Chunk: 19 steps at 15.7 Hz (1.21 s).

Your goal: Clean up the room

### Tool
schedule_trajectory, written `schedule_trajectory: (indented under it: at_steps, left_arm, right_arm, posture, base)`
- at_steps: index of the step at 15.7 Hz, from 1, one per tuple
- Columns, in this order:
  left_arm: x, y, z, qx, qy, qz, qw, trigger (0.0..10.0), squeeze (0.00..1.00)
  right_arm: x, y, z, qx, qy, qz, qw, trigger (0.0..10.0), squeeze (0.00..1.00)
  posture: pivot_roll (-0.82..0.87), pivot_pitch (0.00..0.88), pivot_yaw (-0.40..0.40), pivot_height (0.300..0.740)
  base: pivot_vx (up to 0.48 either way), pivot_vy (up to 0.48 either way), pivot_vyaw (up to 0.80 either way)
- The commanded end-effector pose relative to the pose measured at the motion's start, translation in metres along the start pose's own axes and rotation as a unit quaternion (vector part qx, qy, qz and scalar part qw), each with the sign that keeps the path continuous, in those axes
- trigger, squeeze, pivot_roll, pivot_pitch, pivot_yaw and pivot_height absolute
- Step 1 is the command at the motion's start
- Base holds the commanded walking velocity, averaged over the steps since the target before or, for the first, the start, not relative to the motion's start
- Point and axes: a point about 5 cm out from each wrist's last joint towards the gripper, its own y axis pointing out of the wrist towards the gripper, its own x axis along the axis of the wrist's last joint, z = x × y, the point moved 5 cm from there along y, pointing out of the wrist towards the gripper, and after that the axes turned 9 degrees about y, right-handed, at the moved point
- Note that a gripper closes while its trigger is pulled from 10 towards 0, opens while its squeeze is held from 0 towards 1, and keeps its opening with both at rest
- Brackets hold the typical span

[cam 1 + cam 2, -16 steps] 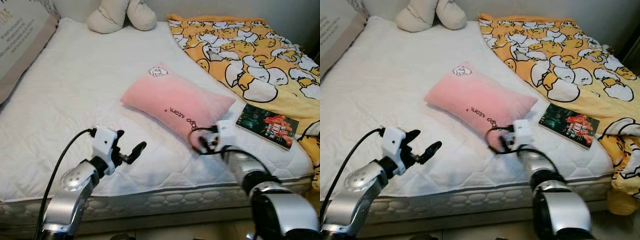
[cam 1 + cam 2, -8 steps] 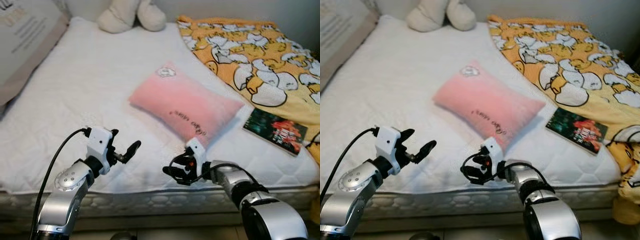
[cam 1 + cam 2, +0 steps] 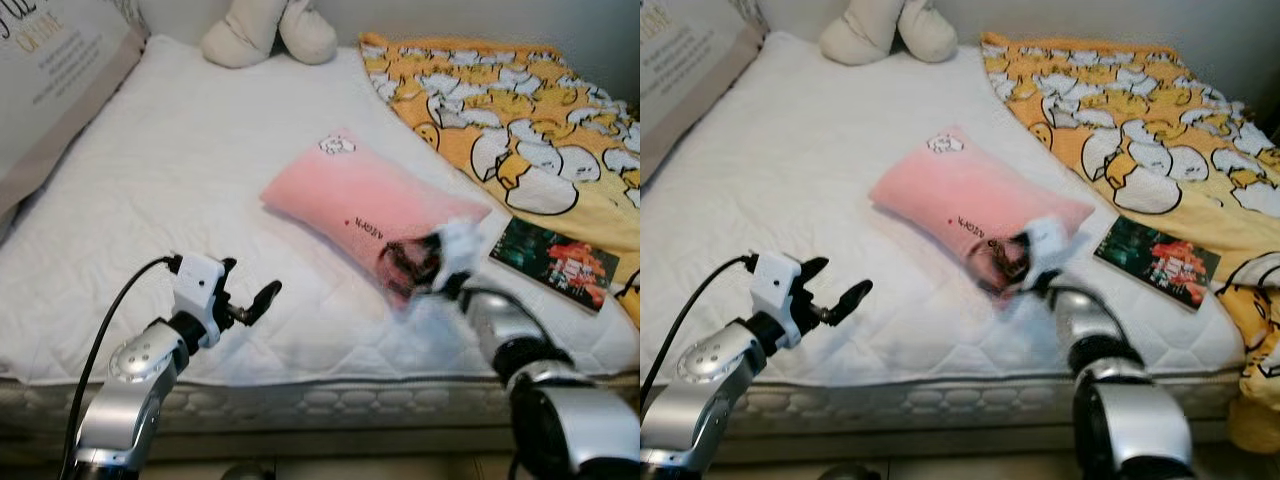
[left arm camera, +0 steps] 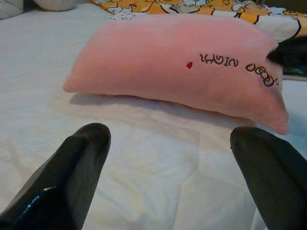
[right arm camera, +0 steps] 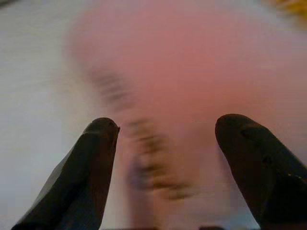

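A pink pillow (image 3: 345, 196) with "good night" stitched on it lies on the white mattress (image 3: 160, 200), near the middle. My right gripper (image 3: 405, 265) is blurred with motion at the pillow's near right corner; in the right wrist view its fingers (image 5: 96, 163) stand open with the pillow (image 5: 192, 62) close in front. My left gripper (image 3: 252, 302) hovers open over the mattress, to the left of the pillow and nearer the bed's front edge. In the left wrist view the pillow (image 4: 177, 67) lies ahead between its spread fingers (image 4: 72, 172).
A dark book (image 3: 556, 262) lies on the mattress right of the pillow. A yellow blanket with egg figures (image 3: 510, 110) covers the right side. A cream plush toy (image 3: 270, 30) sits at the head. A large beige cushion (image 3: 50, 90) leans at the far left.
My right gripper swung from low over the mattress's front edge up and right to the pillow's near corner. The left arm held still. The camera shifted slightly.
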Motion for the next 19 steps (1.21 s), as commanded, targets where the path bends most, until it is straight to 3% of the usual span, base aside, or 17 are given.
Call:
schedule_trajectory:
  at_steps: [1, 3, 4, 6, 7, 10, 13, 15, 17, 19]
  left_arm:
    - [0.004, 0.0, 0.001, 0.001, 0.011, -0.005, 1.0, 10.0, 0.0]
    - [0.005, 0.001, 0.001, 0.004, 0.01, -0.007, 1.0, 10.0, 0.0]
    - [0.005, 0.001, 0.001, 0.004, 0.01, -0.007, 1.0, 10.0, 0.0]
    - [0.004, -0.001, 0.0, 0.003, 0.008, -0.005, 1.0, 10.0, 0.0]
    - [0.002, -0.003, -0.001, 0.002, 0.005, -0.004, 1.0, 10.0, 0.0]
    - [0.0, -0.006, -0.001, 0.001, 0.005, 0.001, 1.0, 10.0, 0.0]
    - [0.0, -0.006, 0.0, 0.001, 0.006, 0.002, 1.0, 10.0, 0.0]
    - [-0.001, -0.007, 0.001, 0.006, 0.002, 0.003, 1.0, 10.0, 0.0]
    - [0.0, -0.007, 0.001, 0.007, 0.002, 0.001, 1.0, 10.0, 0.0]
    - [0.0, -0.007, 0.002, 0.006, 0.003, 0.0, 1.0, 10.0, 0.0]
  right_arm:
    - [0.012, -0.001, -0.016, -0.058, 0.018, -0.031, 0.998, 10.0, 0.0]
    - [0.019, -0.007, -0.036, -0.131, 0.043, -0.062, 0.988, 10.0, 0.0]
    - [0.011, -0.009, -0.043, -0.169, 0.008, -0.035, 0.985, 10.0, 0.0]
    - [-0.013, -0.015, -0.053, -0.216, -0.02, 0.033, 0.976, 10.0, 0.0]
    - [-0.027, -0.019, -0.054, -0.221, -0.008, 0.064, 0.973, 10.0, 0.0]
    - [-0.041, -0.021, -0.052, -0.221, 0.011, 0.085, 0.972, 10.0, 0.0]
    - [-0.054, -0.017, -0.033, -0.171, 0.02, 0.111, 0.979, 10.0, 0.0]
    - [-0.075, -0.014, -0.006, -0.085, -0.01, 0.161, 0.983, 10.0, 0.0]
    - [-0.077, -0.012, 0.006, -0.052, 0.011, 0.16, 0.986, 10.0, 0.0]
    - [-0.079, -0.008, 0.039, 0.047, 0.055, 0.159, 0.985, 10.0, 0.0]
  posture:
    - [0.1, 0.0, -0.005, 0.74]
    - [0.11, 0.0, -0.012, 0.74]
    - [0.11, 0.0, -0.014, 0.74]
    - [0.11, 0.0, -0.013, 0.74]
    - [0.11, 0.0, -0.01, 0.74]
    - [0.11, 0.0, -0.011, 0.74]
    - [0.12, 0.0, -0.015, 0.74]
    - [0.12, 0.0, -0.019, 0.74]
    - [0.12, 0.0, -0.019, 0.74]
    - [0.12, 0.0, -0.021, 0.74]
  base:
    - [0.0, 0.0, 0.0]
    - [0.0, 0.0, 0.0]
    - [0.0, 0.0, 0.0]
    - [0.0, 0.0, 0.0]
    - [0.0, 0.0, 0.0]
    - [0.0, 0.0, 0.0]
    - [0.0, 0.0, 0.0]
    - [0.0, 0.0, 0.0]
    - [0.0, 0.0, 0.0]
    - [0.0, 0.0, 0.0]
